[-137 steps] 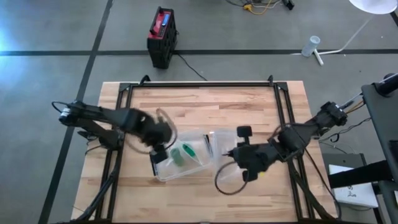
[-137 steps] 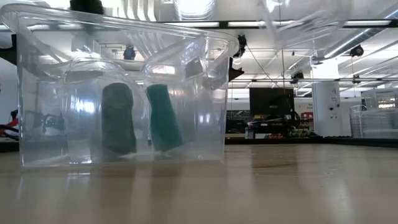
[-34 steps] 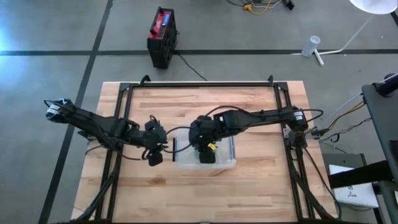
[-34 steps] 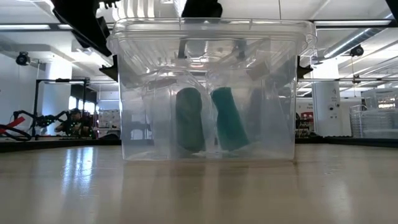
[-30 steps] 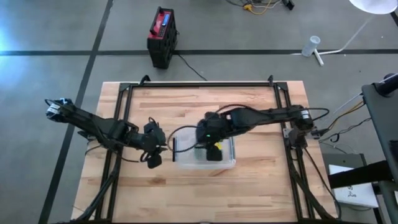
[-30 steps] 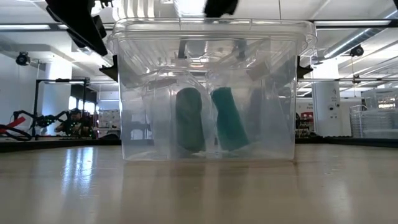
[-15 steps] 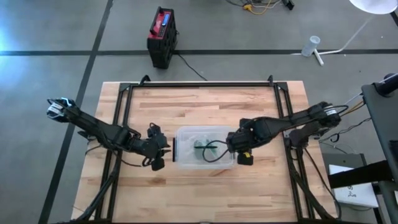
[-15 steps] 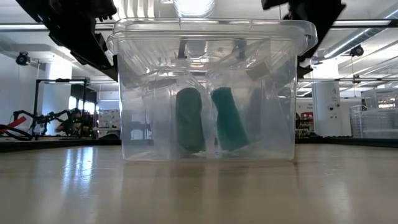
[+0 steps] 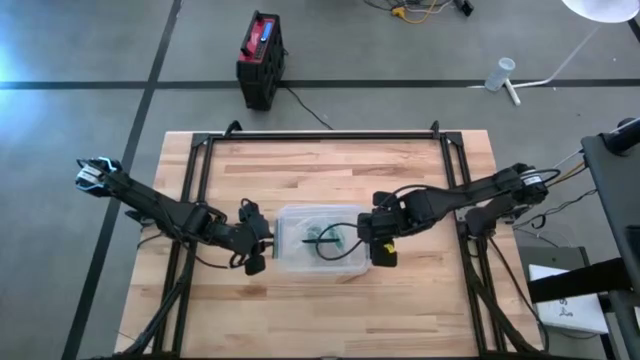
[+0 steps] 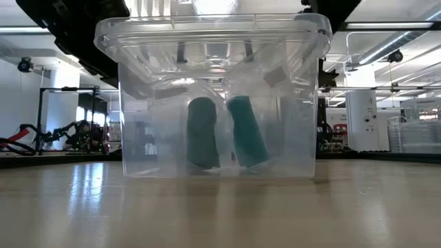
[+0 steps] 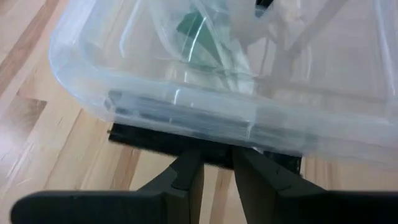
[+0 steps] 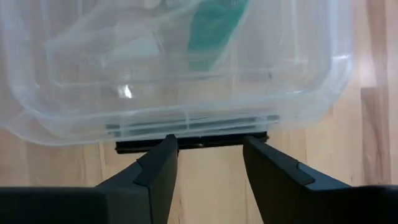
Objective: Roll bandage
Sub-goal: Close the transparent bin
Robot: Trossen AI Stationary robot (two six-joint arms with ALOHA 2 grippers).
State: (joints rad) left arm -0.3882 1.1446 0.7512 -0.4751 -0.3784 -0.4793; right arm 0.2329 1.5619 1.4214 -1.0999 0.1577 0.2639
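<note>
- Bandage rolls (image 10: 217, 134), two green ones, stand inside the lidded clear box (image 9: 322, 238) mid-table (image 9: 420, 300).
- Left gripper (image 11: 214, 163) sits at the box's left end, fingers nearly together, pinching its black latch (image 11: 149, 140).
- Right gripper (image 12: 208, 146) sits at the box's right end, fingers parted astride that end's latch, not gripping.
- Bare wood lies all around the box.
- Since half a second ago the box has shifted slightly leftward.

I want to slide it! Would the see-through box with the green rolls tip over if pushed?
Probably not: the clear plastic box looks wide and sits flat. It likely slides easily on the smooth wooden table. The green bandage rolls stand upright inside and might topple.
</note>
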